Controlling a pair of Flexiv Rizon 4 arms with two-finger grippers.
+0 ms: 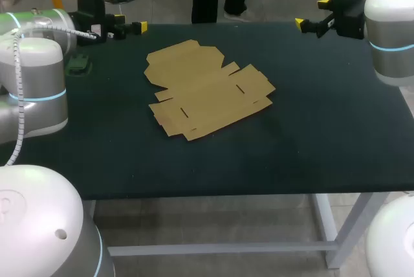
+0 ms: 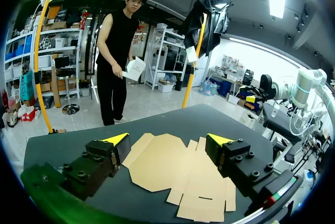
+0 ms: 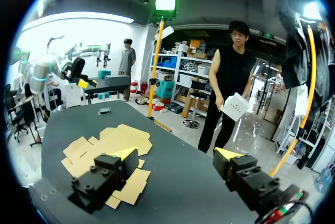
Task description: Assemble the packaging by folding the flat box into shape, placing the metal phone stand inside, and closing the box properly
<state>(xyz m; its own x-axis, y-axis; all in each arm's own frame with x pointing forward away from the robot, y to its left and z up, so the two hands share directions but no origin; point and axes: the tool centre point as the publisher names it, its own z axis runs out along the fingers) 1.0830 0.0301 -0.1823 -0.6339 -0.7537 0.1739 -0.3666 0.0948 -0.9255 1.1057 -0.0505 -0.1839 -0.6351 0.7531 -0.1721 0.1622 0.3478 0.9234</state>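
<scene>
The flat brown cardboard box lies unfolded in the middle of the dark table. My left gripper hovers open over the far left edge, well apart from the cardboard. In the left wrist view the box lies ahead of and below the open left gripper. My right gripper hangs open over the far right edge, with nothing in it. From the right wrist the box shows beyond one finger of the open right gripper. A small dark object, likely the phone stand, sits at the table's left.
The dark object lies alone near the far left side, close to my left arm. Bare table surface surrounds the cardboard on the right and front.
</scene>
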